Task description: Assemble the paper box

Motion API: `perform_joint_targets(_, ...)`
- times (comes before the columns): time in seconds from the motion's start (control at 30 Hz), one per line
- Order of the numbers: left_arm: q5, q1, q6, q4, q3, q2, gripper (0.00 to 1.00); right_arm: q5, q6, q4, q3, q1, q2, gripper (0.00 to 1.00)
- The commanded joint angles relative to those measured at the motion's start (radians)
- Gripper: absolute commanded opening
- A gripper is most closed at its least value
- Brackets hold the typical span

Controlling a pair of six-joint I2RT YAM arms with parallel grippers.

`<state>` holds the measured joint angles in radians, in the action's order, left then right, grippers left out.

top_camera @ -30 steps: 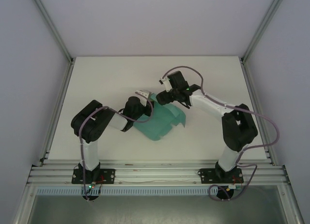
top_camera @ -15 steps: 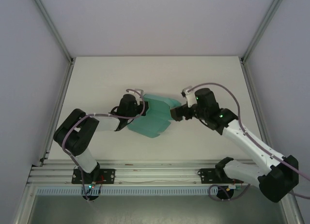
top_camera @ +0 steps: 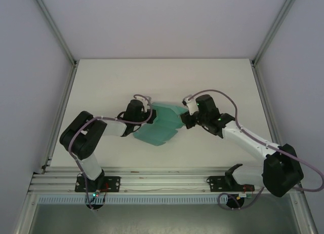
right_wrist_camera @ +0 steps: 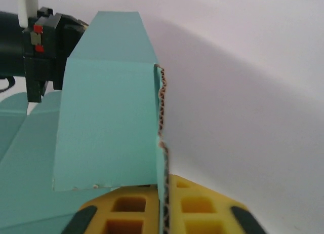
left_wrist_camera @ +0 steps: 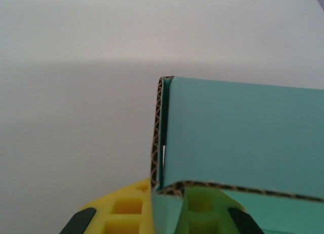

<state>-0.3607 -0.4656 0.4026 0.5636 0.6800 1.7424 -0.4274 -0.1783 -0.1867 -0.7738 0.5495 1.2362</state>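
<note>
paper box [top_camera: 161, 127]: teal card, part-folded, mid-table [top_camera: 101, 82] between the two arms. Some panels are raised and the near part lies low toward the surface.
left gripper [top_camera: 148, 116]: closed onto the box's left edge. In the wrist view the fluted card edge runs down between the yellow pads [left_wrist_camera: 126, 208] at a folded corner.
right gripper [top_camera: 185, 120]: closed onto the box's right end, with a single wall of card pinched edge-on between its pads [right_wrist_camera: 197, 203].
risk, slip: both holds sit near the card's rim, so any twist could slide the wall out of the pads, probably on the right first.
risk, tear or crease: the arms grip opposite ends. If they draw apart or turn out of step, the card takes the load and may buckle off its score lines.
risk, crush: pushing inward together could collapse the raised panels rather than square them.
risk, spring-back: the folds look unlocked — no tab visibly seated — so letting go of either side likely lets the panels flop open.
risk, collision: the wrists sit near one another across the box, which leaves little room for a large reorientation.
</note>
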Motion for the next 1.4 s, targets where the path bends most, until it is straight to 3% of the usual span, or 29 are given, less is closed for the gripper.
perform_joint_targets(0.0,-0.038,0.006,-0.002,0.016,0.004,0.051,0.02,-0.004,-0.086,0.033,0.037,0.0,0.019,0.01)
perform_joint_targets(0.07,-0.047,0.008,-0.003,0.04,0.002,0.053,0.12,-0.006,-0.126,0.023,0.05,0.0,0.025,0.0)
perform_joint_targets(0.27,-0.077,0.03,-0.016,0.093,-0.002,0.055,0.23,-0.026,-0.181,-0.01,0.055,0.0,0.025,0.0)
perform_joint_targets(0.43,-0.078,0.041,-0.011,0.117,0.006,0.065,0.22,-0.022,-0.179,-0.044,0.034,0.001,0.036,0.0)
perform_joint_targets(0.53,-0.043,0.041,0.0,0.125,0.019,0.081,0.15,-0.033,-0.172,-0.055,0.021,0.0,0.049,0.0)
perform_joint_targets(0.67,0.156,0.024,0.015,0.007,0.06,0.091,0.0,-0.022,-0.14,-0.056,0.011,0.0,0.056,0.0)
perform_joint_targets(0.83,0.494,-0.042,0.029,-0.192,0.086,0.078,0.0,0.038,-0.079,-0.038,0.022,0.001,0.035,0.0)
perform_joint_targets(0.97,0.632,-0.051,0.076,-0.277,0.089,0.097,0.0,0.12,-0.033,-0.025,0.042,0.002,0.01,0.0)
perform_joint_targets(1.2,0.539,-0.055,0.048,-0.29,0.116,0.103,0.0,0.18,-0.009,0.007,0.074,0.001,0.0,0.0)
perform_joint_targets(1.37,0.466,-0.107,-0.059,-0.126,0.045,0.016,0.0,0.2,0.029,0.062,0.074,0.001,-0.009,0.32)
